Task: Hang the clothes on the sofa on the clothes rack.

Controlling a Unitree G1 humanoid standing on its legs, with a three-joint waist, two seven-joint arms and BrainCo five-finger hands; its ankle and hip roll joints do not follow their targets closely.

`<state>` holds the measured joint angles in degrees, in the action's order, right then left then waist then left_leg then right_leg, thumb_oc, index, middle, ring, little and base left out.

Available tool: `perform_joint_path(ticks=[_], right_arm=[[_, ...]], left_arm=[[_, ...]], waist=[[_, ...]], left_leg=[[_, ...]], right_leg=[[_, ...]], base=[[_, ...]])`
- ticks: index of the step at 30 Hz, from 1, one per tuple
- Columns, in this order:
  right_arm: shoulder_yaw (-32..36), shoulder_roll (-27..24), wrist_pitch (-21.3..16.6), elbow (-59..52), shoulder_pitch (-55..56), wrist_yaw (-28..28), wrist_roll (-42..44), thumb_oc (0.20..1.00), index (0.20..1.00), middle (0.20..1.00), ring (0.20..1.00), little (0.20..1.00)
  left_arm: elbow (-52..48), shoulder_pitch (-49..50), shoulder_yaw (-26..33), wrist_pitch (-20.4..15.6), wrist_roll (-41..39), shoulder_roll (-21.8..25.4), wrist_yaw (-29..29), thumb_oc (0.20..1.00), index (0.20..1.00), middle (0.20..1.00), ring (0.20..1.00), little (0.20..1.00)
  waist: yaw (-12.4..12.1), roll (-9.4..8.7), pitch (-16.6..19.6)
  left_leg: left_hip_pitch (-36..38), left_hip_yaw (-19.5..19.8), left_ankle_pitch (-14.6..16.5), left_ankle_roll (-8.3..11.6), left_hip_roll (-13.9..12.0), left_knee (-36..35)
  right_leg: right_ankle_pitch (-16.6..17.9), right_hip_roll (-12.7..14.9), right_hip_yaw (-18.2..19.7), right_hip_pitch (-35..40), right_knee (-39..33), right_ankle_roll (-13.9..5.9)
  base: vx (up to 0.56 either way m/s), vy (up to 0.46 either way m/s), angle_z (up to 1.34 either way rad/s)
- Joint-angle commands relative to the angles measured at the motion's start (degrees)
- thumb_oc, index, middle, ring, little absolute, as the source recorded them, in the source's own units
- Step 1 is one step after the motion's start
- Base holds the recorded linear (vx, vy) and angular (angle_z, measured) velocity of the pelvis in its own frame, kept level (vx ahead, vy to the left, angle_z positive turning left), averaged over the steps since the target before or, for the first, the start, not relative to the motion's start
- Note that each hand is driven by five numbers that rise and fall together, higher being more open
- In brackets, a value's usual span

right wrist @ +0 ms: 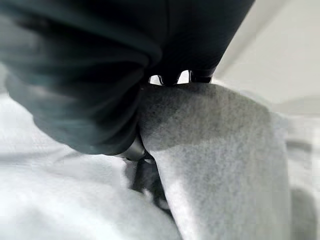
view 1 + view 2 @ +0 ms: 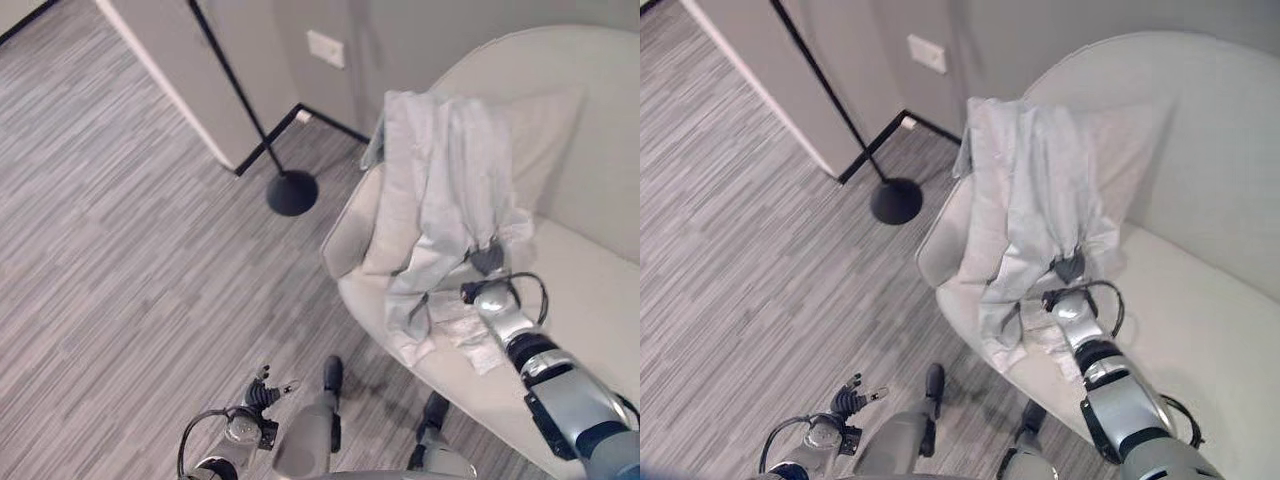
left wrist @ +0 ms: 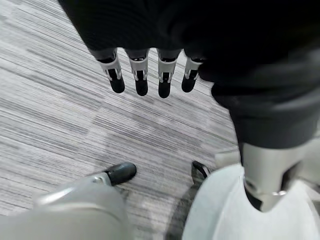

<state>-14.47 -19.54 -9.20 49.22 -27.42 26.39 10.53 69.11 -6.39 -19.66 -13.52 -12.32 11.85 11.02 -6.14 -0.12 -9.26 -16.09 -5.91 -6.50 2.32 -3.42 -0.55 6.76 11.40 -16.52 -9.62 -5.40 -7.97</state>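
Right robot hand (image 2: 487, 262) | buried in grey garment (image 2: 445, 190) on sofa (image 2: 590, 290), fingers hidden, grip unreadable | left robot hand (image 3: 150, 75) fingers straight over carpet floor (image 2: 120, 230)

- The sofa (image 2: 590, 290) stands on the right, against the wall (image 2: 420, 30).
- The clothes (image 2: 445, 190) hang over the sofa's left end, down onto the seat.
- The right hand (image 2: 487, 262) moves above the seat, seemingly tucked into the clothes' lower edge.
- The rack base (image 2: 292, 192) sits on the floor left of the sofa.
- The left hand (image 2: 262, 392) hangs low over the floor (image 2: 120, 250).
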Motion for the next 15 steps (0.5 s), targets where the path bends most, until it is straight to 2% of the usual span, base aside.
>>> perform_joint_path(ticks=[1, 6, 8, 9, 11, 13, 14, 15], right_arm=[[3.9, -1.8, -4.1, -10.9, 3.8, -3.4, 12.9, 0.200, 0.200, 0.200, 0.200, 0.200], [15.3, -7.0, -7.4, -31.9, 13.7, -6.1, 20.4, 0.200, 0.200, 0.200, 0.200, 0.200], [16.6, -7.6, -7.4, -34.1, 13.7, -6.1, 19.9, 0.200, 0.200, 0.200, 0.200, 0.200], [19.3, -10.3, -7.4, -38.0, 12.7, -5.2, 17.3, 0.200, 0.200, 0.200, 0.200, 0.200], [20.2, -11.4, -7.3, -40.1, 12.2, -4.7, 16.0, 0.200, 0.200, 0.200, 0.200, 0.200], [20.9, -16.1, -6.4, -43.1, 7.0, -3.9, 14.0, 0.200, 0.200, 0.200, 0.200, 0.200], [20.9, -16.1, -6.4, -43.1, 7.0, -3.9, 14.0, 0.200, 0.200, 0.200, 0.200, 0.200], [20.3, -18.4, -5.8, -44.4, 4.4, -4.5, 13.2, 0.200, 0.200, 0.200, 0.200, 0.200]], left_arm=[[4.2, 1.3, 2.7, 1.1, 0.2, 1.0, -0.7, 1.000, 1.000, 1.000, 1.000, 1.000], [-0.3, 3.9, 6.6, 2.8, -1.4, 2.3, -4.1, 1.000, 1.000, 1.000, 1.000, 1.000], [-1.0, 3.9, 7.0, 3.0, -1.6, 2.7, -4.6, 1.000, 1.000, 1.000, 1.000, 1.000], [-3.6, 4.1, 8.0, 3.2, -2.9, 3.4, -5.5, 1.000, 1.000, 1.000, 1.000, 1.000], [-5.0, 4.2, 8.5, 3.4, -3.6, 3.7, -5.8, 1.000, 1.000, 1.000, 1.000, 1.000], [-11.5, 5.1, 8.8, 3.9, -5.7, 4.8, -7.4, 1.000, 1.000, 1.000, 1.000, 1.000], [-11.5, 5.1, 8.8, 3.9, -5.7, 4.8, -7.4, 1.000, 1.000, 1.000, 1.000, 1.000], [-14.5, 5.6, 8.2, 4.1, -5.5, 5.6, -8.1, 1.000, 1.000, 1.000, 1.000, 1.000]], waist=[[1.4, -1.60, 1.0], [3.2, -2.13, 5.4], [3.4, -2.17, 6.2], [3.7, -2.27, 7.5], [3.8, -2.33, 8.2], [3.8, -2.70, 10.0], [3.8, -2.69, 10.0], [3.8, -2.75, 10.5]], left_leg=[[-2.1, -0.2, 3.0, 1.02, -0.7, 1.9], [5.5, -1.3, 2.1, 1.22, -1.5, -3.0], [6.3, -1.6, 1.9, 1.20, -1.6, -3.4], [8.0, -1.9, 2.2, 1.30, -2.0, -3.8], [8.8, -2.1, 2.1, 1.28, -2.1, -4.0], [10.7, -2.7, 2.3, 1.37, -2.4, -4.4], [10.7, -2.7, 2.3, 1.37, -2.4, -4.4], [11.4, -2.9, 2.4, 1.42, -2.6, -4.4]], right_leg=[[-1.2, 3.5, 2.7, 4.1, 0.4, -2.28], [-2.5, 2.9, 2.7, 8.3, 0.4, -2.69], [-2.5, 2.8, 2.9, 8.6, 0.4, -2.71], [-2.8, 2.4, 3.1, 9.6, 0.4, -2.69], [-2.8, 2.3, 3.3, 9.9, 0.4, -2.64], [-3.0, 1.9, 3.8, 11.1, 0.4, -2.54], [-3.0, 1.9, 3.8, 11.1, 0.4, -2.54], [-3.1, 1.7, 4.0, 11.5, 0.4, -2.53]], base=[[0.05, -0.068, -0.25], [0.08, -0.053, -0.08], [0.04, -0.034, -0.09], [0.01, -0.018, -0.19], [0.01, -0.017, -0.10], [0.00, -0.009, -0.02], [0.01, -0.012, -0.09], [0.00, -0.002, -0.06]])
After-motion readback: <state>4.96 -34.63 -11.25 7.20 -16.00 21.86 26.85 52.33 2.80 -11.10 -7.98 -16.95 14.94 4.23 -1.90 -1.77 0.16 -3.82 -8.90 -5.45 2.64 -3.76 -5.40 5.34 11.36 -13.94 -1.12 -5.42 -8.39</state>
